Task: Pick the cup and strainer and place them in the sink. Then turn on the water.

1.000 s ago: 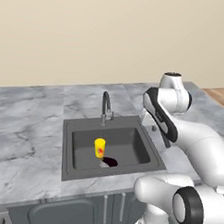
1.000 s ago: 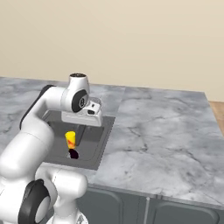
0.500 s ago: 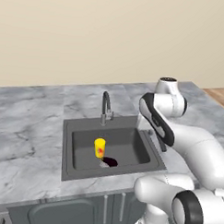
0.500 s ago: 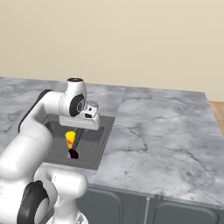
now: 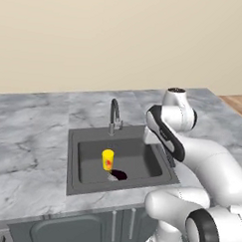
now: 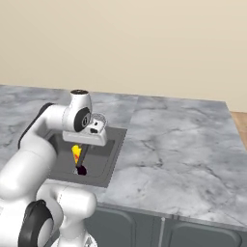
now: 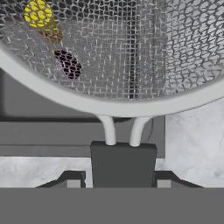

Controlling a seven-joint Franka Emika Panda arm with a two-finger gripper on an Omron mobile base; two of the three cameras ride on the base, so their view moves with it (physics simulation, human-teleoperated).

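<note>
My gripper [image 7: 118, 181] is shut on the strainer's dark handle [image 7: 123, 162]. The strainer [image 7: 131, 57] spreads its round grey mesh head across the top of the hand view. It hangs over the right rim of the sink [image 5: 74, 163], a dark grey basin in the marble counter. In the right base view the strainer [image 6: 85, 155] slants down from the hand above the basin. The yellow cup [image 5: 107, 160] stands upright on the sink floor beside the dark drain [image 5: 119, 175]. Through the mesh the cup [image 7: 38, 14] shows at upper left. No water runs from the arched tap [image 5: 114, 112].
The grey-white marble counter [image 5: 27, 139] runs left and right of the sink, with a beige wall behind. A wide stretch of counter [image 6: 178, 154] lies to the right. Cabinet fronts [image 6: 159, 231] sit below the counter's front edge.
The arm has swung a little to the left, toward the sink, carrying the strainer. The cup has stayed where it was in the basin.
</note>
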